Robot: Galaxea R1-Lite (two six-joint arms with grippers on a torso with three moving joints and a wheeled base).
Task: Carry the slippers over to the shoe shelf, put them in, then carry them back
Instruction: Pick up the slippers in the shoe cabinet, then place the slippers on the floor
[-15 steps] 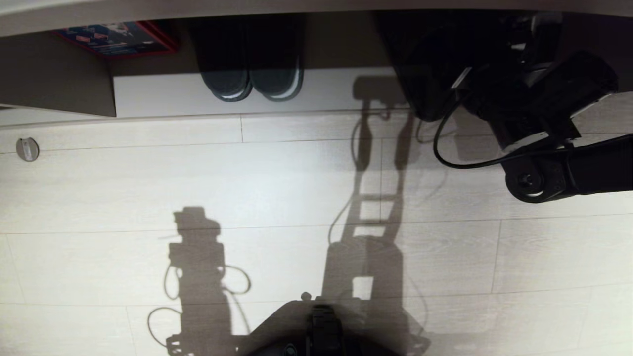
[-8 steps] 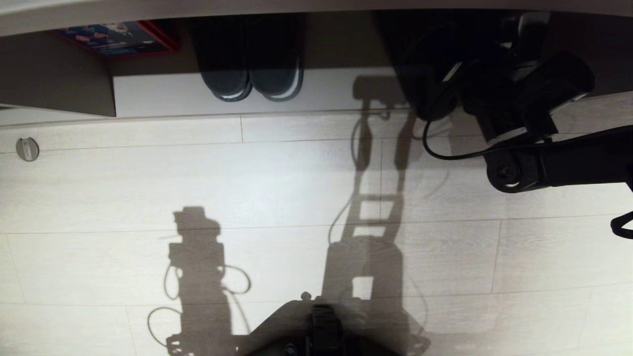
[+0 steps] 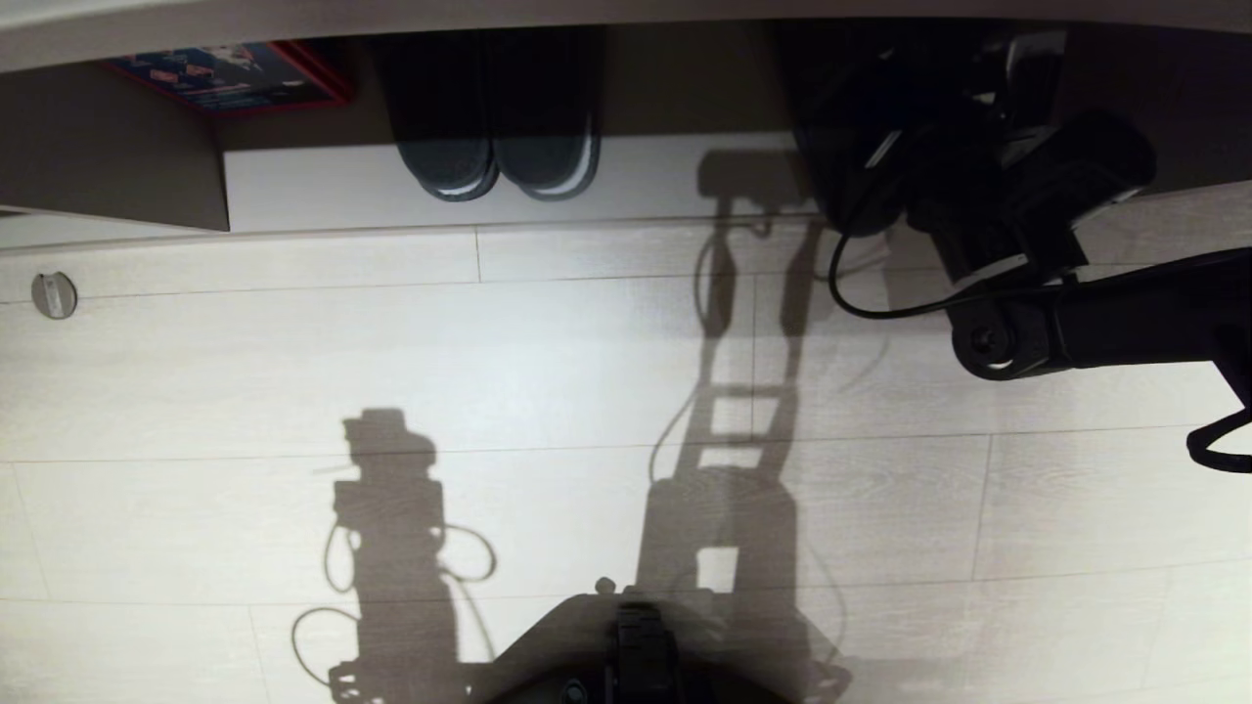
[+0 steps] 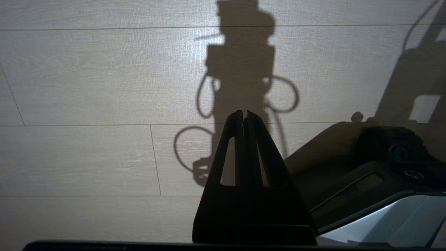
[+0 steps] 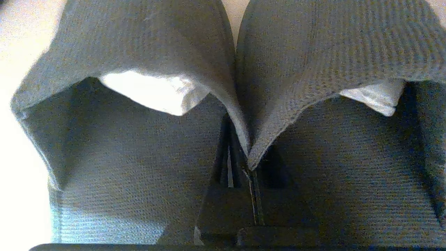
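Observation:
The slippers (image 3: 841, 147) lie as a dark pair in the right part of the shoe shelf (image 3: 323, 186), heels at its front edge. My right arm (image 3: 1076, 332) reaches in over them; the fingers are lost in the dark there. In the right wrist view my right gripper (image 5: 244, 157) is shut, pinching the inner edges of both grey fabric toe bands (image 5: 146, 52) together. The grey-blue insoles (image 5: 132, 181) show under the bands. My left gripper (image 4: 244, 113) hangs shut and empty over the floor beside the base.
Another dark pair with pale sole rims (image 3: 499, 147) sits in the middle of the shelf, a red-edged box (image 3: 225, 78) to its left beside a brown upright panel (image 3: 108, 166). A round metal disc (image 3: 54, 293) lies on the pale wood floor. My base (image 3: 636, 655) shows at the bottom.
My right forearm has swung left and deeper toward the shelf, and the dark slippers have shifted slightly right. The left arm has stayed still.

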